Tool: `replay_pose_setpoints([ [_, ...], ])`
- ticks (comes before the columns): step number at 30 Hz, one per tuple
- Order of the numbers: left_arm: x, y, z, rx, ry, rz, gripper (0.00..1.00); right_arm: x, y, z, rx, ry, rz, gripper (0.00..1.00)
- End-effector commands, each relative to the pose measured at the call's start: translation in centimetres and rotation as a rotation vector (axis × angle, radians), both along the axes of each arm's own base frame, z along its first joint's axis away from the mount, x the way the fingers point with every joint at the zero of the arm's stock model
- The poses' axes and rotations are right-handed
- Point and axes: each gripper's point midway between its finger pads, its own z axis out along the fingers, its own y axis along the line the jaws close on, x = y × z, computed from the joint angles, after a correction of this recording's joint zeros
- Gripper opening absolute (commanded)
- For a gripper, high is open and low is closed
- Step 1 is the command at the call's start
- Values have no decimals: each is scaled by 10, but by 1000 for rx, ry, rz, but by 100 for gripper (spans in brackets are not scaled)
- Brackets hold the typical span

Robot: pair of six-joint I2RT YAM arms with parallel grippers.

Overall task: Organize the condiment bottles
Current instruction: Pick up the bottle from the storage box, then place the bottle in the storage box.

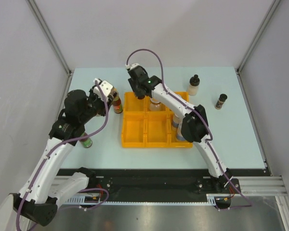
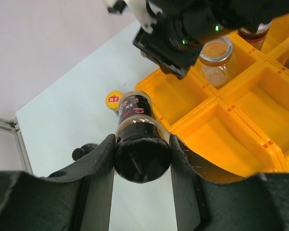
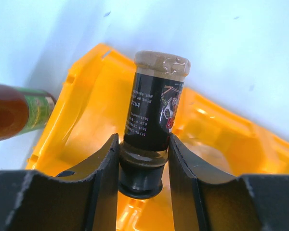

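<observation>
My left gripper [image 2: 142, 147] is shut on the black cap of a dark-labelled spice jar [image 2: 135, 113], just off the back left corner of the yellow-orange tray [image 2: 221, 144]. In the top view this gripper [image 1: 109, 93] sits left of the tray [image 1: 135, 137]. My right gripper [image 3: 143, 144] is shut on the neck of a black-labelled spice jar [image 3: 154, 106], hanging over the tray's back left compartment [image 3: 86, 120]; from above it [image 1: 137, 89] is at that corner. A clear jar [image 2: 216, 58] stands in the back middle compartment.
A slim reddish bottle [image 1: 117, 105] stands by the tray's left edge. A green-labelled bottle [image 1: 87, 142] is under the left arm. A pale black-capped bottle [image 1: 194, 85] and a dark spice jar [image 1: 221, 101] stand back right. Blue-labelled shakers [image 1: 178, 129] fill the front right compartment.
</observation>
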Motion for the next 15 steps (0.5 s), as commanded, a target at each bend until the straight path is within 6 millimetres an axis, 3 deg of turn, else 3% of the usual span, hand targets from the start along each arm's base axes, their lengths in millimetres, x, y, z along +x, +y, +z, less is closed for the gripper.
replay_pose_setpoints([
  [1, 12, -17, 8, -25, -22, -70, 0, 23, -30, 101, 102, -168, -53, 0],
  [9, 36, -38, -3, -15, 6, -142, 0, 36, -62, 142, 197, -192, -56, 0],
  [13, 63, -53, -33, -10, 97, -154, 0, 36, -86, 174, 224, -233, -66, 0],
  [15, 74, -58, -36, -12, 116, -153, 0, 35, -94, 178, 227, -232, -59, 0],
])
